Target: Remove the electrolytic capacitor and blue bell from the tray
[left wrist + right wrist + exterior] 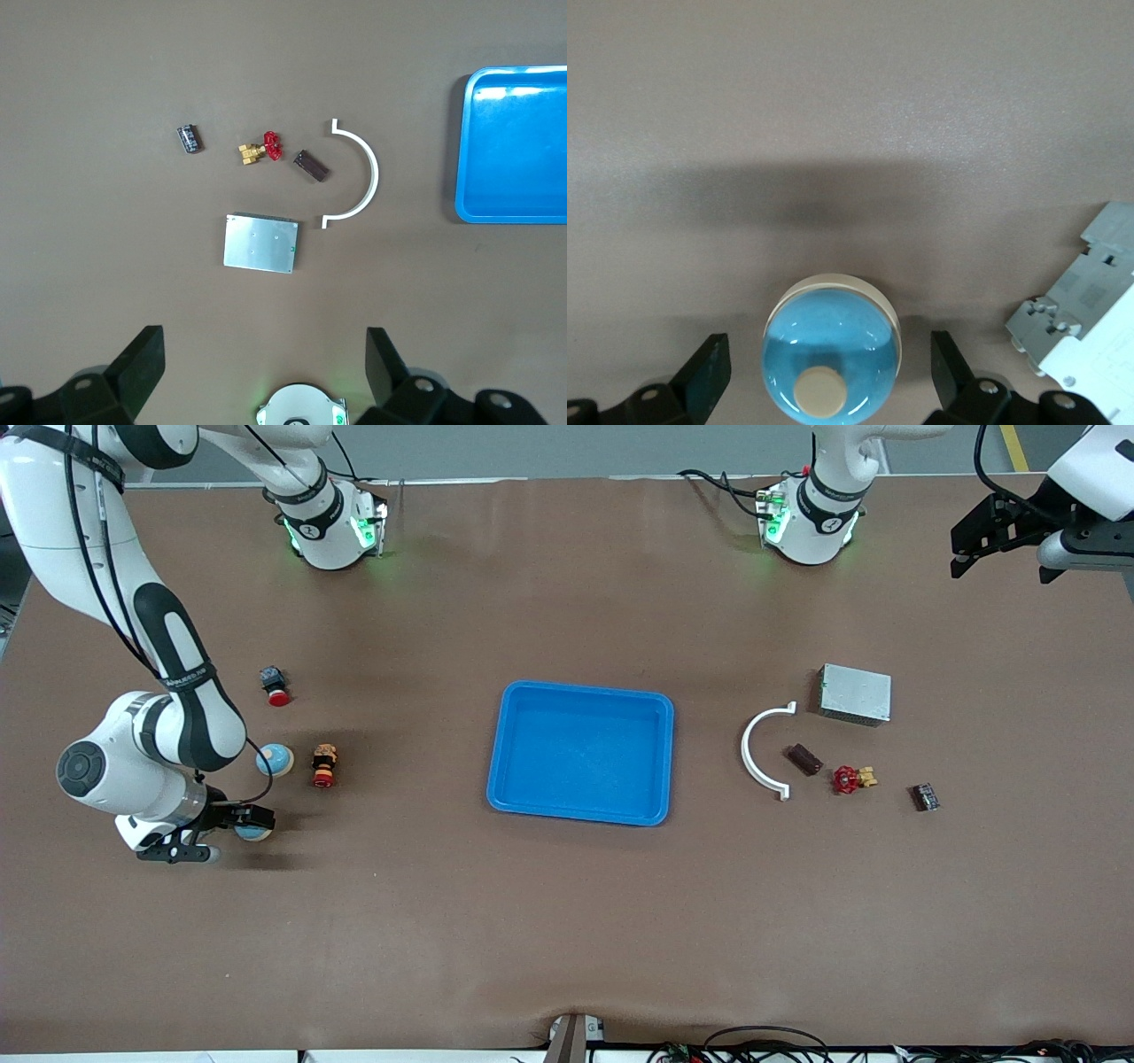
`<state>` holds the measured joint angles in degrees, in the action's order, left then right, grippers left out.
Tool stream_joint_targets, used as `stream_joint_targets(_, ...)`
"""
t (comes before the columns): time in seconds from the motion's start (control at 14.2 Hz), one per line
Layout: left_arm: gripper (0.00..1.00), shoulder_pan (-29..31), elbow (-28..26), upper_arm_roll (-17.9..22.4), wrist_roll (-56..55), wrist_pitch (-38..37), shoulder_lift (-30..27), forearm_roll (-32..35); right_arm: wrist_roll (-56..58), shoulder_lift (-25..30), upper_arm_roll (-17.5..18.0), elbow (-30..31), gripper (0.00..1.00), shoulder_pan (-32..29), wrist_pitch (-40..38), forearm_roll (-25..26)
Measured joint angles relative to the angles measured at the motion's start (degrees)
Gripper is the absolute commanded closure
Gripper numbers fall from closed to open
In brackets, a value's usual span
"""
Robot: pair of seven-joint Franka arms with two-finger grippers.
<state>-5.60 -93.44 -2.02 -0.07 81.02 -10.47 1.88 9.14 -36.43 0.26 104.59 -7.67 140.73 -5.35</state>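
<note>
While the blue bell (831,354) sits on the table (567,921) at the right arm's end, the right gripper (232,825) straddles it, fingers (704,372) spread and clear of its dome. A second blue bell (275,760) lies just beside, farther from the front camera. The capacitor (925,796) rests toward the left arm's end, near a red valve (850,779). The blue tray (580,751) sits mid-table. High over its own end, the left gripper (997,536) waits, unclenched.
</note>
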Motion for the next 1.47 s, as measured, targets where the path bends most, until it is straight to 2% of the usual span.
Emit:
stream_joint_targets(0.42,0.00,0.0,0.1,0.0,0.2,0.0,0.0,0.0,0.1,0.2,0.6,-1.2,0.00,0.4,-0.8,0.1)
stream_joint_targets(0.77,0.00,-0.1,0.3,-0.1,0.3,0.0,0.0,0.0,-0.3,1.7,0.7,-10.6,0.00,2.0,-17.0,0.1)
stream_joint_targets(1.05,0.00,-0.1,0.4,-0.1,0.3,0.0,0.0,0.0,-5.1,6.1,0.8,-11.6,0.00,3.9,-23.4,3.8)
stream_joint_targets(1.47,0.00,0.1,1.2,0.0,0.3,-0.2,0.0,0.0,-7.6,16.7,0.8,-10.8,0.00,6.0,-35.5,4.4)
